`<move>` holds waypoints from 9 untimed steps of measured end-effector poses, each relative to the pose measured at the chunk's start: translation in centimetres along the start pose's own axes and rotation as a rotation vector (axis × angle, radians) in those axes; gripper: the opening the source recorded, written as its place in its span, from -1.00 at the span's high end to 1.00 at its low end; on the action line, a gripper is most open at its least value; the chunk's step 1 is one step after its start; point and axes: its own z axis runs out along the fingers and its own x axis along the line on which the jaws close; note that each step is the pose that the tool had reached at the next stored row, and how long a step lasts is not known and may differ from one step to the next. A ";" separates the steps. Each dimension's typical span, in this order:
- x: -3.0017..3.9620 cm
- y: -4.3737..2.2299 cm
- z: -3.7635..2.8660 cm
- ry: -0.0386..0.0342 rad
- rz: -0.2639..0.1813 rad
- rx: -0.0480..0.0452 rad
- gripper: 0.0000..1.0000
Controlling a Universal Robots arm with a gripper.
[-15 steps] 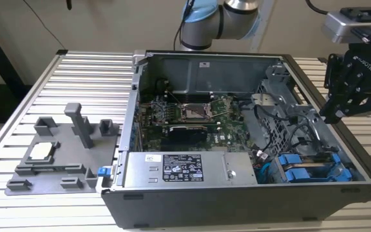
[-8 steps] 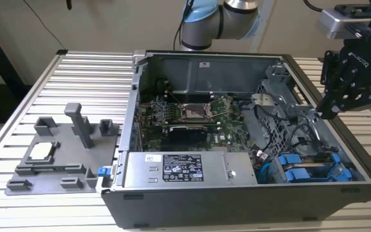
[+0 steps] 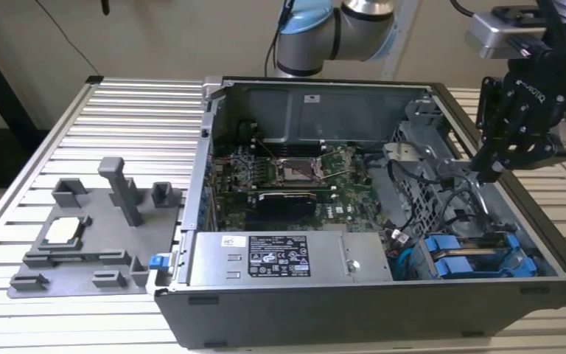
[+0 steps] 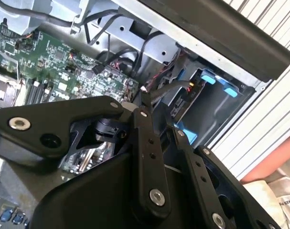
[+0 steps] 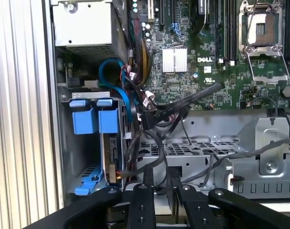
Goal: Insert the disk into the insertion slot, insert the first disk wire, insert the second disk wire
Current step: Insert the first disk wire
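The disk (image 3: 457, 259) sits in the insertion slot (image 3: 519, 259) at the front corner of the black case, on the exterior view's right. Its blue carrier tabs (image 5: 96, 119) face up beside the grey cage wall (image 5: 82, 157), and they also appear in the second wrist view (image 4: 215, 80). My gripper (image 3: 486, 175) hangs inside the case behind the cage, over a bundle of black wires. Its fingers (image 5: 148, 183) stand close together and seem shut on a dark wire (image 5: 159, 152). That wire runs up to a loose black connector (image 5: 152, 117). In the second wrist view the gripper (image 4: 144, 95) tapers to a point with a grey cable (image 4: 171, 87) leaving it.
A grey labelled power-supply box (image 3: 268, 258) lies along the case front. The green motherboard (image 3: 293, 173) fills the middle. A perforated grey bracket (image 5: 197, 148) lies under the wires. Blue cables (image 5: 113, 76) loop near the cage. A grey fixture (image 3: 86, 228) stands on the slatted table.
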 end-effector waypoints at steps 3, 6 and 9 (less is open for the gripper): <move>0.03 0.72 -0.01 0.0020 0.000 0.0005 0.47; 0.06 1.44 -0.02 0.0053 -0.001 0.0012 0.47; 0.09 2.08 -0.03 0.0110 -0.004 0.0037 0.47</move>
